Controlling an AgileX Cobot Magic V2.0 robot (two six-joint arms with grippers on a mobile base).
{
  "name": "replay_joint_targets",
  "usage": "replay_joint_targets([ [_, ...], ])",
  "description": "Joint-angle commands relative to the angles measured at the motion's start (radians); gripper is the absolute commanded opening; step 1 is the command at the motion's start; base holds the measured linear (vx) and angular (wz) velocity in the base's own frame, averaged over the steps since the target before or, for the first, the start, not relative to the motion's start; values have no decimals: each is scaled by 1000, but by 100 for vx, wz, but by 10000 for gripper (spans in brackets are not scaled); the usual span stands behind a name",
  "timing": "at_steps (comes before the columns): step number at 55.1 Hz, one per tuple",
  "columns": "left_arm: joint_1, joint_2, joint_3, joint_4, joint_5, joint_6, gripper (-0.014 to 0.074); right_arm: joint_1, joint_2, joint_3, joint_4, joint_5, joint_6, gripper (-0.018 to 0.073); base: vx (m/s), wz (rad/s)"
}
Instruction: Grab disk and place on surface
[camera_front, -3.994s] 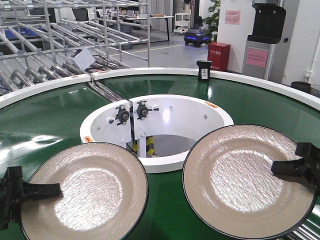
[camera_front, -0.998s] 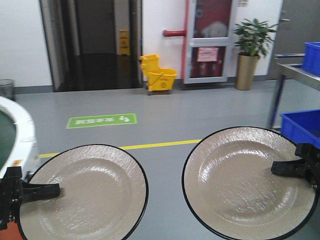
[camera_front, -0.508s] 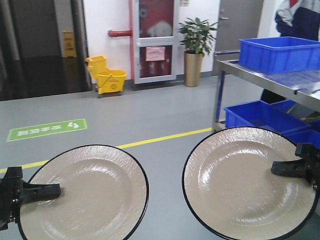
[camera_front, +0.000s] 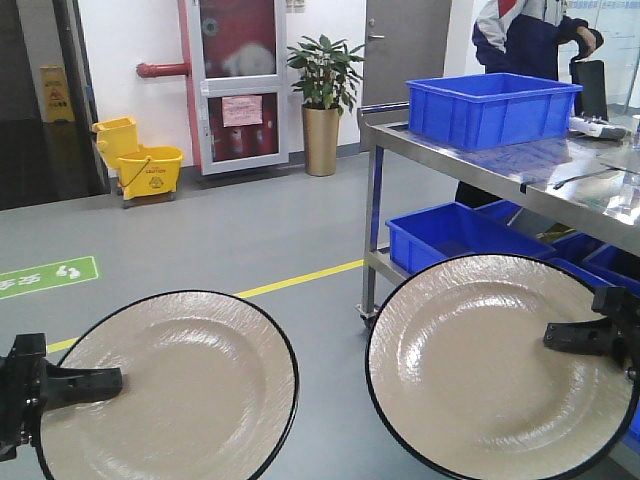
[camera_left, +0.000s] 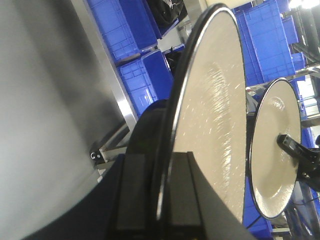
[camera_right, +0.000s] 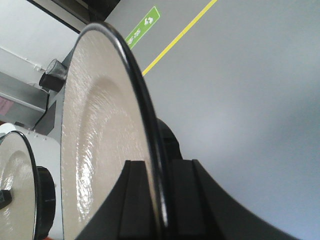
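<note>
Two beige disks with black rims are held level above the grey floor. My left gripper (camera_front: 62, 385) is shut on the left edge of the left disk (camera_front: 175, 390). My right gripper (camera_front: 580, 338) is shut on the right edge of the right disk (camera_front: 490, 360). In the left wrist view the left gripper (camera_left: 162, 200) pinches the rim of its disk (camera_left: 210, 115), with the other disk (camera_left: 272, 150) beyond. In the right wrist view the right gripper (camera_right: 159, 200) clamps the rim of its disk (camera_right: 97, 135).
A steel table (camera_front: 500, 165) stands ahead right, bearing a blue bin (camera_front: 490, 105), with more blue bins (camera_front: 450, 235) on its lower shelf. A person (camera_front: 525, 40) stands behind it. A yellow mop bucket (camera_front: 145, 165) and a potted plant (camera_front: 322, 100) line the far wall.
The whole view has swung right: the green conveyor is gone, and the steel table with blue bins has come closer on the right. Both disks stay gripped as before.
</note>
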Motion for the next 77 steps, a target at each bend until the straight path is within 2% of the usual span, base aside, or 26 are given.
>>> replay_joint_targets([
  [1, -4, -52, -22, -121, 114, -13, -7, -4, -36, -33, 111, 12, 1, -9, 26, -9],
  [46, -4, -52, -22, -121, 114, -13, -7, -4, -36, -33, 111, 8, 1, -9, 39, -3],
  [77, -3, -52, -22, -121, 113, -13, -7, -4, -36, -33, 111, 9, 1, -9, 45, -46],
])
